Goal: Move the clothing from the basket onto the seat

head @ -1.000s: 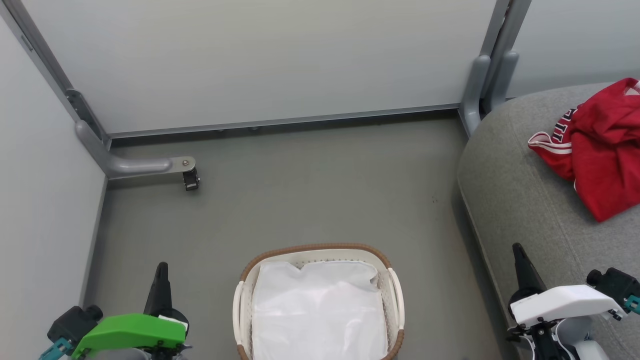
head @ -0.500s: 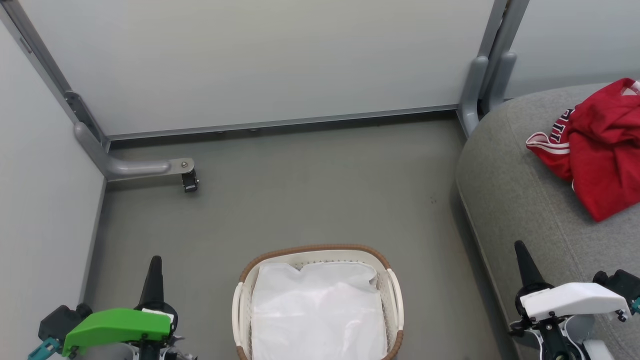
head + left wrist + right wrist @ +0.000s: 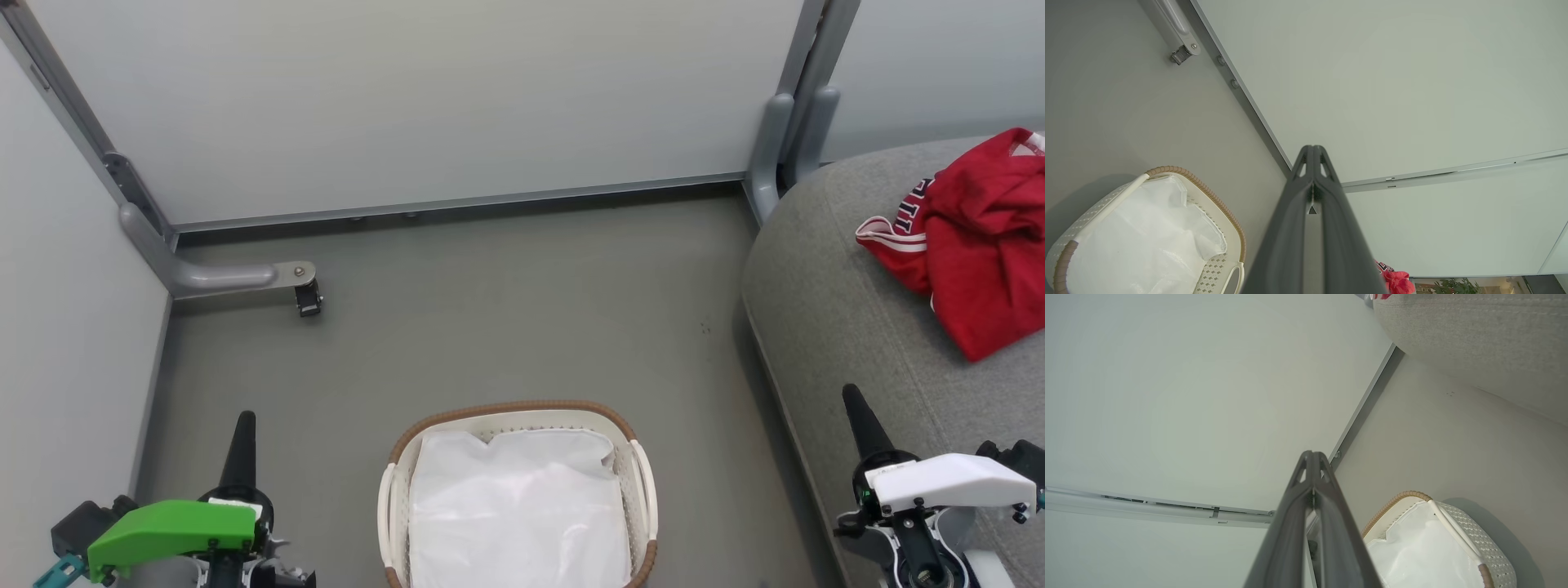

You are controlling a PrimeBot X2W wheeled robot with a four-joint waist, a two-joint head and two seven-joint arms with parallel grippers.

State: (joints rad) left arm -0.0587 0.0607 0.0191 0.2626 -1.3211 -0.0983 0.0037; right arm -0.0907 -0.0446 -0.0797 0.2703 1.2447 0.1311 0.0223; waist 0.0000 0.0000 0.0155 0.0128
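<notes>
- Two long fingers of the left gripper [image 3: 244, 420] are seen pressed flat together at the lower left, above the grey floor [image 3: 490, 310]; nothing is held between them.
- The basket [image 3: 514, 406] is set on the floor at bottom centre, between the two grippers, and its white liner [image 3: 518, 506] is seen inside it.
- The right gripper [image 3: 854, 396] is likewise closed tight and empty, seen against the edge of the seat [image 3: 833, 310].
- The clothing [image 3: 980, 237], red with white striping, is heaped on the seat at the far right, well apart from the basket.
</notes>
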